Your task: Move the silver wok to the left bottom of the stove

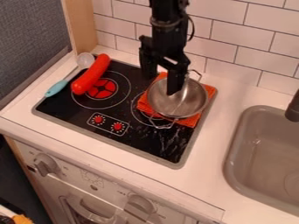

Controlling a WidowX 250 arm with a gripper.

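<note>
Spreading wide, the jaws hang at the silver wok [182,105], one over its bowl.

The silver wok [186,103] sits on an orange cloth [188,121], at the right side of the stove [65,106]. Near its rim, the gripper [161,85] has its 2 jaws apart.

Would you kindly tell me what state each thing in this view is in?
Round silver metal wok, open side up, over the orange cloth.
Orange cloth, spread out, partly covered.
Black two-finger gripper, open, one finger over the wok's bowl.
Long red sausage-shaped toy, lying aslant on the flat black stove.
Blue-handled spoon, lying aslant at the stove's left edge.
</note>
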